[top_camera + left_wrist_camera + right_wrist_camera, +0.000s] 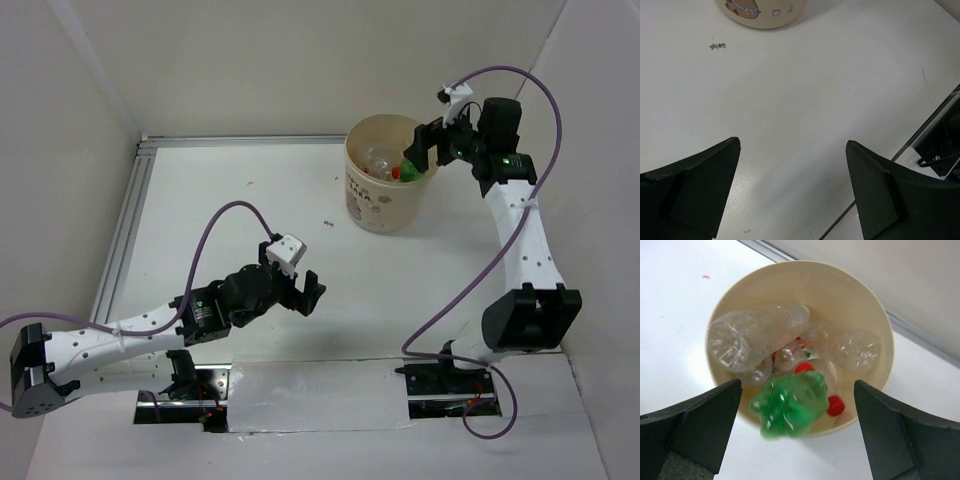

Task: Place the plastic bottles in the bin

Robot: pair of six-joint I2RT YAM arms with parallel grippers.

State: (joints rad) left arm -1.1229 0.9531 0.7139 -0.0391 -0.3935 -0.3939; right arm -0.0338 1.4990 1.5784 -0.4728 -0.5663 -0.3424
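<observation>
- Right wrist view: right gripper (797, 382) gapes, gripping nothing; blurred green bottle (790, 407) sits just below, over the bin (880, 330).
- Best lift straight off, jaws apart.
- Left gripper (792, 142) is wide, empty.

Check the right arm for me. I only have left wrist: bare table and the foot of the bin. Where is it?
Observer: The right gripper hangs over the right side of the bin in the top view, jaws wide open.
Operator: Anything in it?
Observer: No. A green bottle shows blurred below it at the bin's near rim, clear of both fingers, with clear bottles lying in the bin behind it.
</observation>
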